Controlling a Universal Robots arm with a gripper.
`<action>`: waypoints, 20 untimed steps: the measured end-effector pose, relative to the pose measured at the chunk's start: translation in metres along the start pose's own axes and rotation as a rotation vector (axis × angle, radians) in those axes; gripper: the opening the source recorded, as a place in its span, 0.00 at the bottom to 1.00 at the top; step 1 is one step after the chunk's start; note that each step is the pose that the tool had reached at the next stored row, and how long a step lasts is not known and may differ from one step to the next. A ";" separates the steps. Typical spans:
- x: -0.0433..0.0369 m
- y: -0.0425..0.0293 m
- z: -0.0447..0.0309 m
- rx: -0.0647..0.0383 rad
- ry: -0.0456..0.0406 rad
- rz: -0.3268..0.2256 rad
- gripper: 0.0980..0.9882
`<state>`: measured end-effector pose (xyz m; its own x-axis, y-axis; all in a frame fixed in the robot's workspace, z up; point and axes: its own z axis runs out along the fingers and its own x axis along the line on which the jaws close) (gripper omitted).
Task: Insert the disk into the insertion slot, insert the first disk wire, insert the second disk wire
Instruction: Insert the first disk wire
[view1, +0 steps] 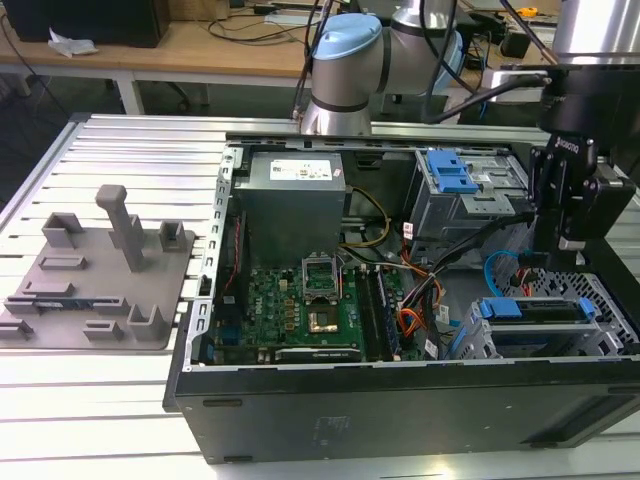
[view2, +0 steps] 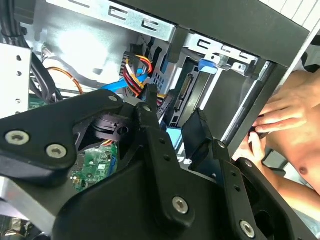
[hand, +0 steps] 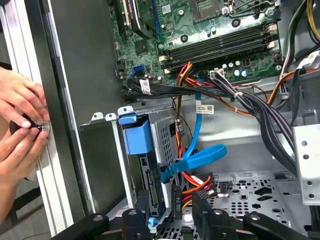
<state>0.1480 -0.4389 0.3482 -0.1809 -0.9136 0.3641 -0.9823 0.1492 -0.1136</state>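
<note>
Okay, disk (hand: 137, 136) already sits in the slot (view1: 606, 300), long side running left-right in the exterior view, just below your end effector (view1: 562, 240). Its fingers stand apart, clamping nothing I can see. Dark plug (hand: 176, 199) of the first wire (hand: 178, 145) lies just beyond the fingertips, just beside the disk's connector edge. Blue second wire (hand: 197, 157) loops close by. Print on plug and white tags (hand: 145, 86): none read out.
</note>
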 end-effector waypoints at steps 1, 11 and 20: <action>-0.0007 0.0001 0.0006 0.002 0.0091 -0.001 0.42; -0.0139 0.0024 -0.0001 0.013 0.0593 -0.007 0.32; -0.0239 0.0040 -0.0002 0.021 0.0902 -0.014 0.15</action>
<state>0.1485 -0.4165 0.3392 -0.1718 -0.8776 0.4475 -0.9837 0.1280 -0.1266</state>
